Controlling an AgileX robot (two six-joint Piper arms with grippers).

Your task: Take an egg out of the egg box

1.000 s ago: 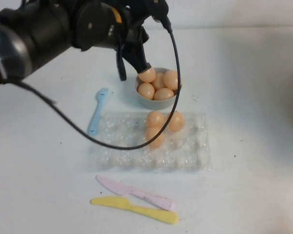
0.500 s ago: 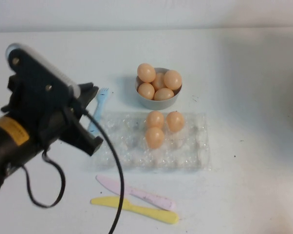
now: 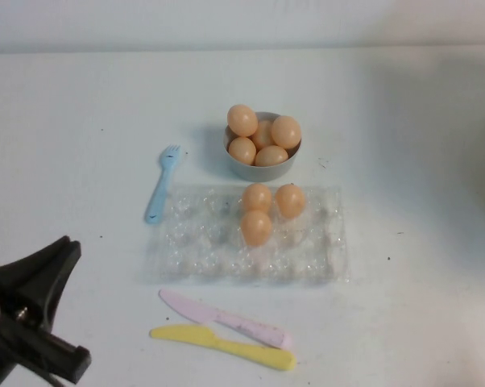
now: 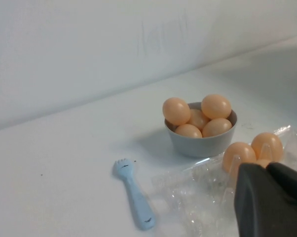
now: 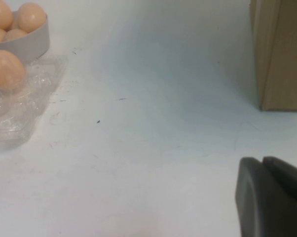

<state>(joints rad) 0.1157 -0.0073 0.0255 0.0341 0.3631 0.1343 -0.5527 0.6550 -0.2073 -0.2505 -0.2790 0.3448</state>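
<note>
High view puts your left gripper (image 3: 41,322), fingers shut and empty, at lower left, with the three eggs (image 3: 257,227) in the egg box (image 3: 194,258) up and right of it, about as near as your right gripper (image 5: 272,197), whose fingers look together.

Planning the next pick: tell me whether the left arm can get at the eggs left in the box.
Probably yes. The left gripper is raised over the table at the near left, and nothing stands between it and the three eggs lying uncovered in the egg box. The right gripper is parked aside.
</note>
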